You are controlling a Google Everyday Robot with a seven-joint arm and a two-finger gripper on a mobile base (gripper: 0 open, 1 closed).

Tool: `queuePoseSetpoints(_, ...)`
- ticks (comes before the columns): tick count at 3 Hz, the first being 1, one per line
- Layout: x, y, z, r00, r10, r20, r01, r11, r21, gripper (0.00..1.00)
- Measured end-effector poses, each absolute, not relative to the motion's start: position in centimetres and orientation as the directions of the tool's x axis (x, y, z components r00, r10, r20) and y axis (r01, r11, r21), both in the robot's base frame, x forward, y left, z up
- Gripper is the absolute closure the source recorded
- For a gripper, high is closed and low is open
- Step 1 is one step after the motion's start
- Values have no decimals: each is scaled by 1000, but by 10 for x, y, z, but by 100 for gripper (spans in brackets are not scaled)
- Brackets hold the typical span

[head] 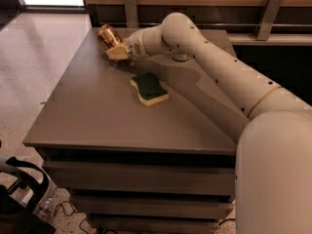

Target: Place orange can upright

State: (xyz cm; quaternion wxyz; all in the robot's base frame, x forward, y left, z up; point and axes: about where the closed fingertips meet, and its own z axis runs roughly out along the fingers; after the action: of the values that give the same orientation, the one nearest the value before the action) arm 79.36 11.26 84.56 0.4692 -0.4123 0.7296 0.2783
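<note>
The orange can (107, 36) is a shiny copper-coloured drink can at the far left corner of the grey table (97, 116). It is tilted, its upper end leaning up and to the left, and its lower end is close to the tabletop. My gripper (117, 51) is shut on the can's lower part, with its tan fingers (116, 54) around it. My white arm reaches in from the right, across the back of the table.
A green and yellow sponge (149, 88) lies flat near the table's middle, just in front of the arm. A small pale round object (181, 57) shows partly behind the arm. A wooden wall with metal brackets (265, 13) runs behind the table. The floor lies below the table to the left.
</note>
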Motion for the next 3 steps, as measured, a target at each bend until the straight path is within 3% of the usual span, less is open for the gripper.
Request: queuePoseSetpoints(3, 790, 112, 844, -234, -330, -915, -858, 512, 35, 100)
